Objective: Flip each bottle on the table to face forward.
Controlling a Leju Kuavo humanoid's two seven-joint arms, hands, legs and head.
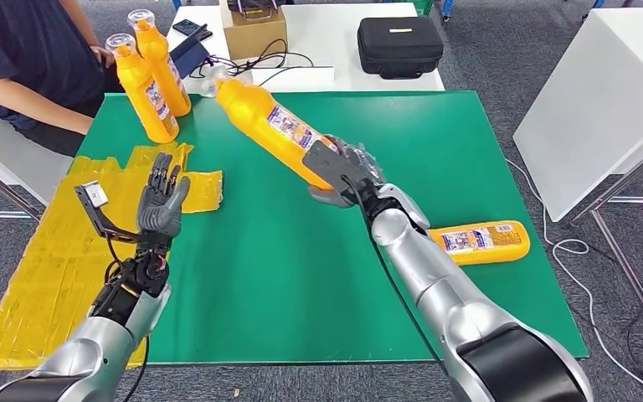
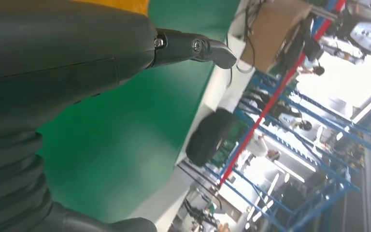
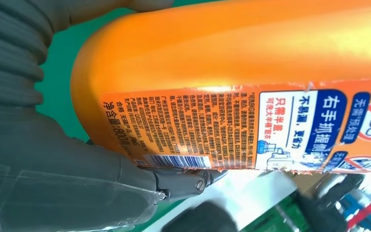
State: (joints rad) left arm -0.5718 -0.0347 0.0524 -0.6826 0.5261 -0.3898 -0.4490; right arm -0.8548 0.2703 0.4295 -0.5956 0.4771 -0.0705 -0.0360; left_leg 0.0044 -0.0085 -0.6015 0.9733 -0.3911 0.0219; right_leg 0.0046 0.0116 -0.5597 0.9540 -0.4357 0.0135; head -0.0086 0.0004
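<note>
While the right hand is gripping one orange bottle by its lower body, its fingers are clamping around it and lifting it off the green tabletop, tilted, with the cap end pointing away from the fingers. The printed label with a barcode is facing the right wrist camera. I am counting four orange bottles. Two standing bottles are waiting upright, side by side, far beyond the left hand. One lying bottle is resting flat just beside the right forearm. What is inside the bottles I cannot tell. The left hand is hovering with its fingers apart and straight, holding nothing, near a yellow plastic sheet.
</note>
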